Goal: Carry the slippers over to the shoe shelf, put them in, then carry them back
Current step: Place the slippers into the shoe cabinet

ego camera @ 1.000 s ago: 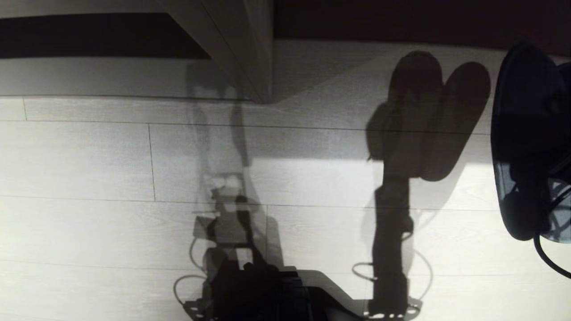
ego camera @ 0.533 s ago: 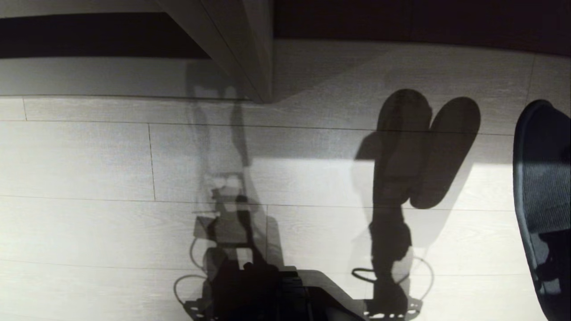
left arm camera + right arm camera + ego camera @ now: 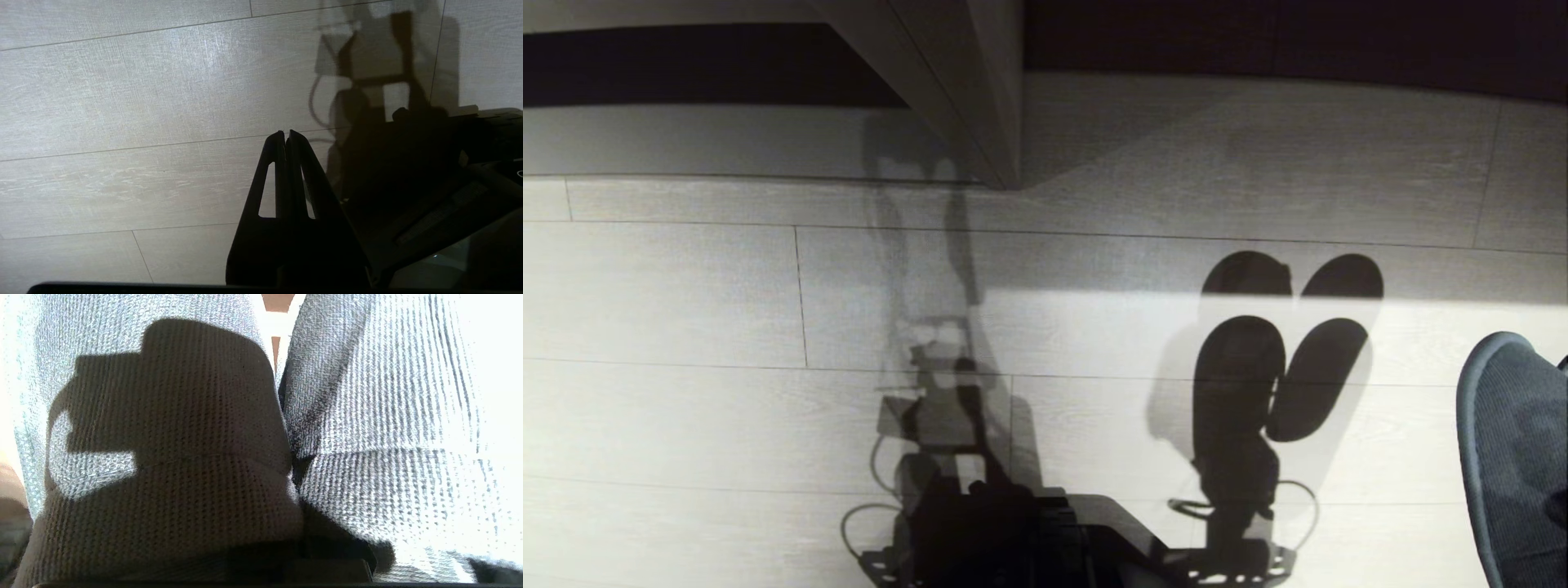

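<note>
My right pincer is clamping the slippers (image 3: 1515,457) above the floor (image 3: 686,327); left pincer (image 3: 286,136) is hanging closed, empty

No readable text (or labels) anywhere

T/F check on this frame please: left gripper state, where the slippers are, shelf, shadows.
1. The left gripper is shut and empty above the pale plank floor. True.
2. The soft, dark blue-grey knit slippers sit inside the grey-brown laminate shoe shelf. False: they fill the right wrist view, and one shows at the head view's right edge, short of the shelf.
3. Both slippers lie side by side at the right gripper. True; the gripper itself is hidden by them.
4. No slipper shadow falls on the floor. False: a two-lobed shadow lies on the planks.
</note>
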